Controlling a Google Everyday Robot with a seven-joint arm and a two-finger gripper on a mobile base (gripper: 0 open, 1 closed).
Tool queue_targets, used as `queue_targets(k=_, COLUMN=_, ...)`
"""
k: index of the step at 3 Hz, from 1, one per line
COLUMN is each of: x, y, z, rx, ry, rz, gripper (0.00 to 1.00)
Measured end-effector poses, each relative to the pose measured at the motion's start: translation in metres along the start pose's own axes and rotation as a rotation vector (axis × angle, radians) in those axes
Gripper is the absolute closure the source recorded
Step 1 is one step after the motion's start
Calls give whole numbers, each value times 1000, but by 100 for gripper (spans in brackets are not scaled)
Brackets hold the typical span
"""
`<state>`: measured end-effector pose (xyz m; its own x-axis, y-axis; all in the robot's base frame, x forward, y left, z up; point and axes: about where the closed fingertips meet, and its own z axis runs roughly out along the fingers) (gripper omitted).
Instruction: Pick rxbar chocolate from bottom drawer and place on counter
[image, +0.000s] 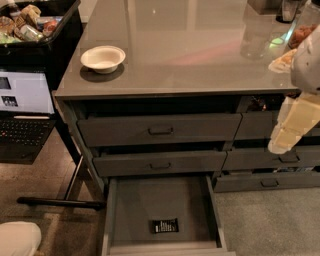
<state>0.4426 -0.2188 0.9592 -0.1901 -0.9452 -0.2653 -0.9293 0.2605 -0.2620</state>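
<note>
Camera view looks down on a big shiny grey tabletop (190, 55) with dark grey drawers under it. The bottom drawer (160, 200), a wide, deep, dark grey box with a flat floor, is pulled out. The rxbar chocolate (165, 226), a small flat black bar with white letters, lies on the floor of that drawer. It is close to the drawer's front wall and about in the middle from side to side. Nothing is touching it. The tool (292, 125), a cream-white piece, hangs up and to the right of the bottom drawer. It is in front of the narrow right-hand drawers (280, 159) and well apart from the bar. The tool is apart. Right above the bottom drawer are two shallower drawers with handles (160, 131). Higher up and to the left of the bottom drawer, a round white bowl (103, 58) sits on the tabletop. Far to the left of the drawer stands an open laptop (22, 97) with a bright screen.
</note>
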Motion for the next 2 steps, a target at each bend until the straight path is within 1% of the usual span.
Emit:
queue_targets(k=1, x=28, y=23, z=60, rx=-40, ry=-134, rz=12, gripper=0)
queue_targets(k=2, x=59, y=58, z=145, rx=-92, ry=-283, rz=59, gripper=0)
